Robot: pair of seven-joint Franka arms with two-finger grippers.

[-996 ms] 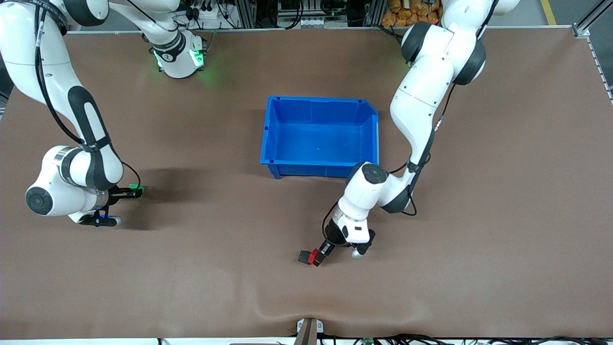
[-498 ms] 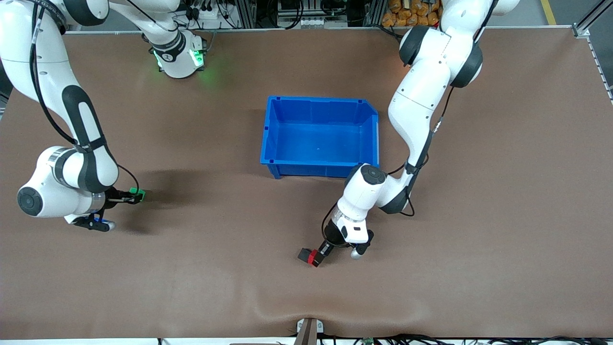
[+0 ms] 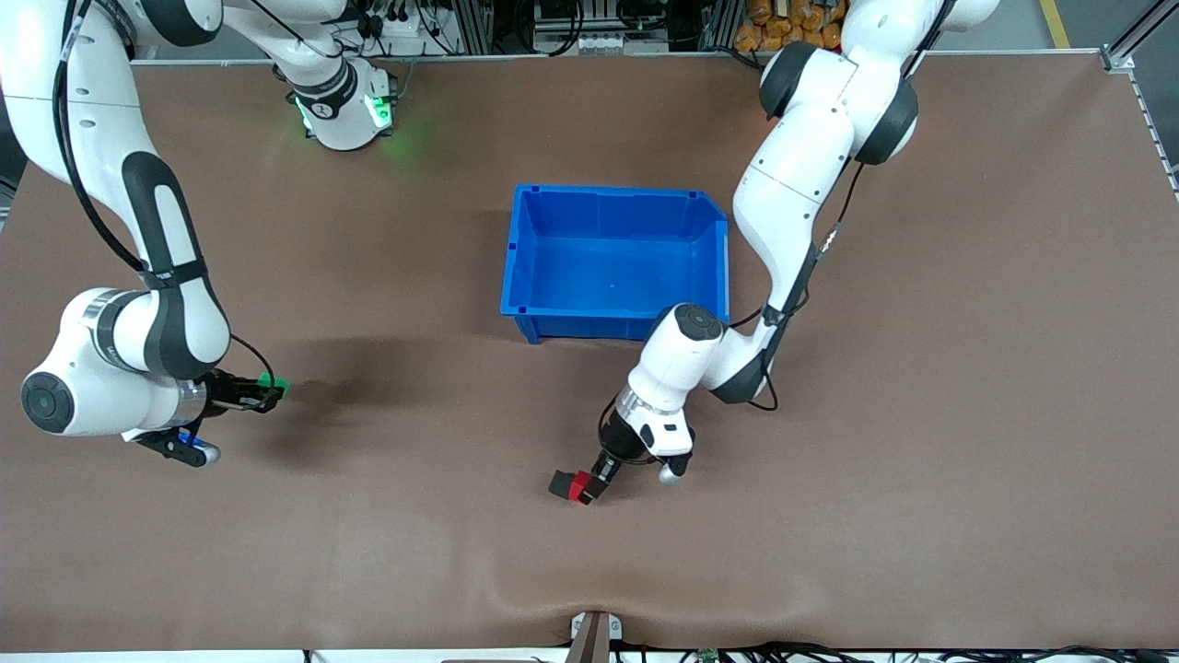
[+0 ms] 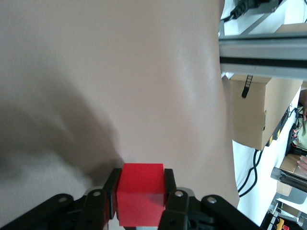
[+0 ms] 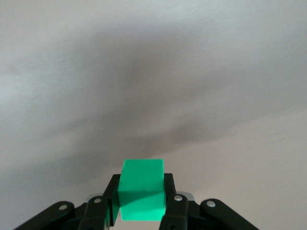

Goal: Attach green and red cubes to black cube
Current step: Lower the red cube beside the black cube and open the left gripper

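My left gripper [image 3: 588, 485] is shut on the red cube [image 3: 580, 488], low over the table between the blue bin and the front camera. The black cube [image 3: 559, 482] sits flush against the red cube's outer face. In the left wrist view the red cube [image 4: 140, 187] fills the gap between the fingers [image 4: 169, 184], and the black cube does not show. My right gripper [image 3: 261, 388] is shut on the green cube [image 3: 271, 380], low over the table at the right arm's end. The right wrist view shows the green cube [image 5: 142, 187] clamped between the fingers [image 5: 168, 189].
An empty blue bin [image 3: 608, 191] stands at the table's middle, farther from the front camera than the red and black cubes. Bare brown table lies between the two grippers. The table's edge and a cardboard box [image 4: 249, 108] show in the left wrist view.
My left gripper has moved toward the right arm's end of the table, with the red and black cubes moving along. My right gripper with the green cube has clearly moved and risen.
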